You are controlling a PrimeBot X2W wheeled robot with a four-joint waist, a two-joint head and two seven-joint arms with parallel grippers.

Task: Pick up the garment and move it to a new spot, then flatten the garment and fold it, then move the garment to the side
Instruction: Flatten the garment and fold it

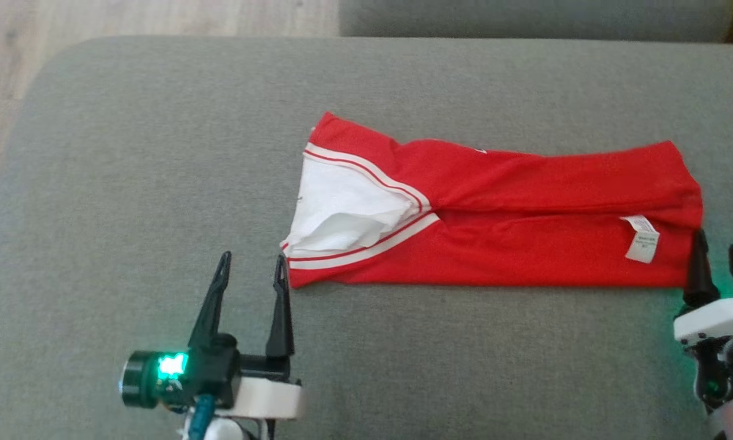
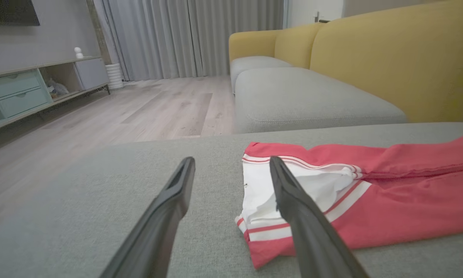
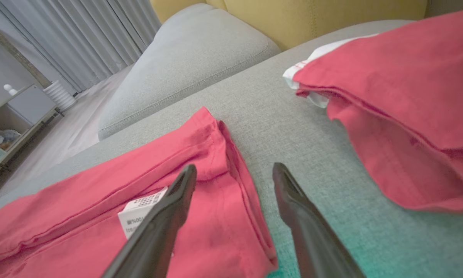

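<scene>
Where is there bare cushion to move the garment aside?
Widest: left of the garment, out to the rounded edge of the cushion, beyond the left tool. Also a strip behind it. Crowded on the right: right tool at its corner, and a second red garment lies just past.

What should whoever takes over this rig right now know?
Left gripper: open, empty, beside the white-trimmed end of the garment.
Right gripper: open, empty, at the opposite end's near corner.
The garment lies on the grey cushion, flattened and folded lengthwise into a strip, care label up.
Left: probably a crosswise fold, then moving it aside. A second red garment lies to the right.
</scene>
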